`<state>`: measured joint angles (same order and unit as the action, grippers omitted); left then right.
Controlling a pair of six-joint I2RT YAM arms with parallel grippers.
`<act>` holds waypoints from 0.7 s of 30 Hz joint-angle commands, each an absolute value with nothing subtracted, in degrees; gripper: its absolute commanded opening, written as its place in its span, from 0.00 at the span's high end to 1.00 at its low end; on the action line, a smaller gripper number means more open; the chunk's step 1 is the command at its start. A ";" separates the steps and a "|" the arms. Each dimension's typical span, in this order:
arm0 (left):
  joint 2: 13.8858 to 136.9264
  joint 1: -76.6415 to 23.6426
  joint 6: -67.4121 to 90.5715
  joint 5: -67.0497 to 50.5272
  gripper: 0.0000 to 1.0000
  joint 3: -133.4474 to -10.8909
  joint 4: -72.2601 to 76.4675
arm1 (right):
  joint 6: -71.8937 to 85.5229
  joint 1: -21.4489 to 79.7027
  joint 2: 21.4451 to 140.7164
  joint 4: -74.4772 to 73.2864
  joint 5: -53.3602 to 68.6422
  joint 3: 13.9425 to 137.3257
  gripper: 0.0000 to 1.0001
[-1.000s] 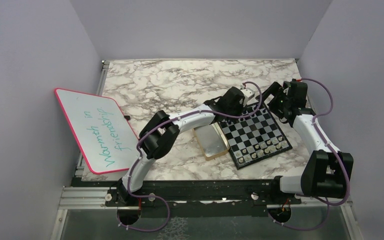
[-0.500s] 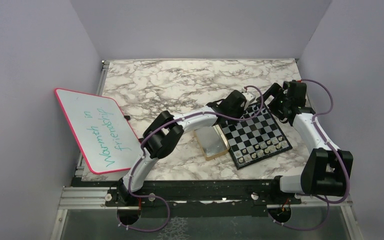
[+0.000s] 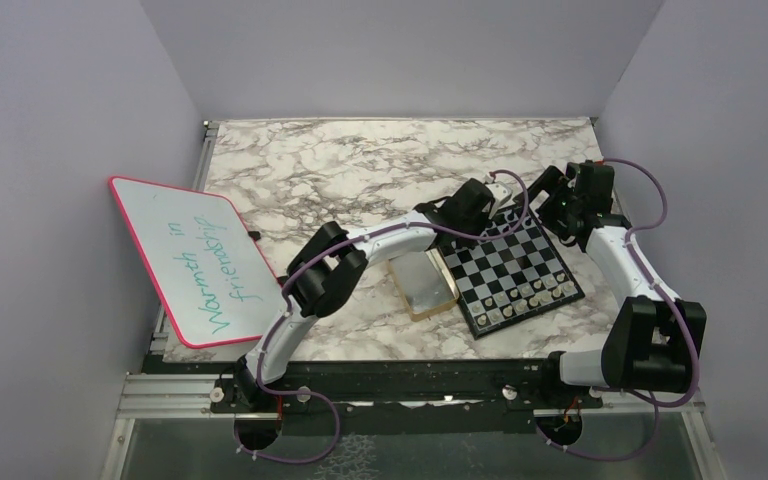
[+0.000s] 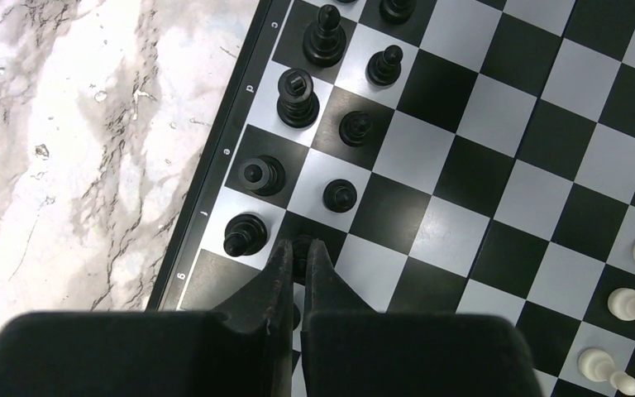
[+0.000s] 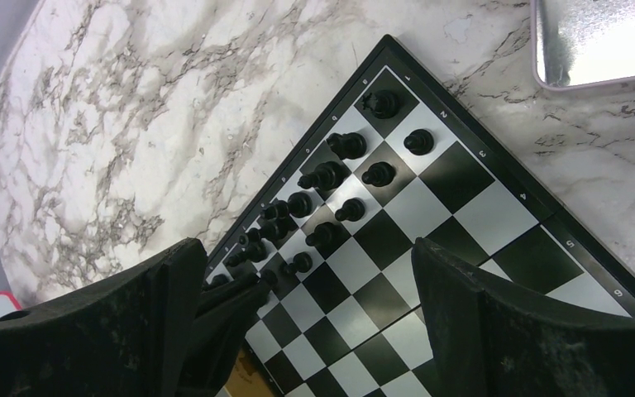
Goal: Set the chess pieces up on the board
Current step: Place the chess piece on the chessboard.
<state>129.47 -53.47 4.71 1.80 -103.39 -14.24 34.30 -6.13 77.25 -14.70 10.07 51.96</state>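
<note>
The marbled bench carries the board, which lies directly under both end effectors, so either arm can reach its squares with only small moves. A gold tin rests against the board's side, back behind the left end effector toward that arm's base and out of the working path.

The right end effector hangs above the black corner of the board with its fingers spread wide and nothing between them. It seems to be parked there so as not to crowd the other arm.

The left end effector is low over the lettered edge, its fingers pinched shut and empty, with a black pawn at the very tips, over the second-row square of the f file. The slim, tilted pose probably exists to slip between neighbours without knocking them.

Ahead of those tips the black pieces stand one to a square, tall ones along the border and pawns in front, which is why this pawn goes next in line. The g square just left of the fingers looks bare. The white pieces stand well off to the right.
</note>
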 commanded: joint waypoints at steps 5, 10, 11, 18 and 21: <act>131.67 -54.39 3.66 2.88 0.95 -105.98 -15.59 | 33.22 -6.67 77.25 -14.18 9.50 52.28 0.00; 132.26 -54.49 3.65 3.21 0.92 -106.38 -15.73 | 32.90 -6.67 77.23 -13.78 10.12 52.04 0.00; 132.27 -54.49 3.54 3.29 0.92 -106.43 -15.81 | 32.83 -6.65 77.22 -13.65 10.23 51.91 0.00; 132.41 -54.49 2.83 4.31 0.91 -106.40 -16.16 | 32.59 -6.72 77.45 -12.77 10.97 51.35 0.00; 132.41 -54.49 2.85 4.44 0.90 -106.35 -16.25 | 32.60 -6.76 78.05 -12.74 11.38 51.41 0.00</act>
